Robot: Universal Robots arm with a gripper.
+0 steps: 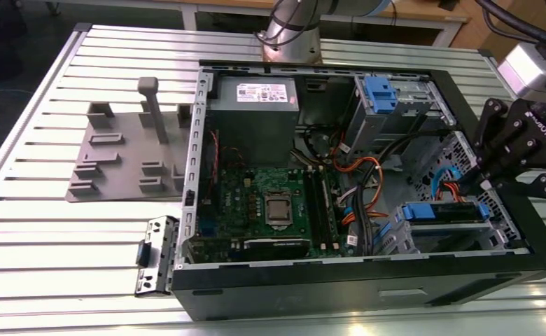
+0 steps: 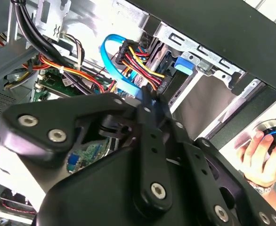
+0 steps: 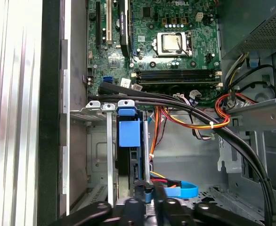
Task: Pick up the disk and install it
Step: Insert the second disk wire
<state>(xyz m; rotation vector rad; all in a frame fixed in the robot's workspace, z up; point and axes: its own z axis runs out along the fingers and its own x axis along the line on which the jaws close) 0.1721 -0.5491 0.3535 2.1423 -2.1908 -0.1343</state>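
The exterior view shows an open black computer case [image 1: 367,294] lying on a slatted metal surface [image 1: 58,231], with the black end effector [image 1: 497,175] lowered over the case's edge at the exterior view's right, beside a drive bay. The disk [image 1: 446,212], framed by blue side rails, sits in that bay near the case's front corner, already within the metal cage, with a blue data cable [image 1: 453,187] and coloured power wires running to its end. In the first wrist view the disk [image 3: 128,134] appears edge-on in its slot with a blue tab facing up, and the end effector's [image 3: 150,205] black links crowd just beside the blue cable [image 3: 180,190]. Its fingers are nearly shut; whether they are still closing cannot be told. The green motherboard [image 1: 268,203] fills the middle of the case, and a grey power supply box [image 1: 253,105] lies at the far edge. A grey fixture [image 1: 128,150] rests on the surface outside the case. In the second wrist view a person's hand [image 2: 259,157] rests on a round object beside the case.
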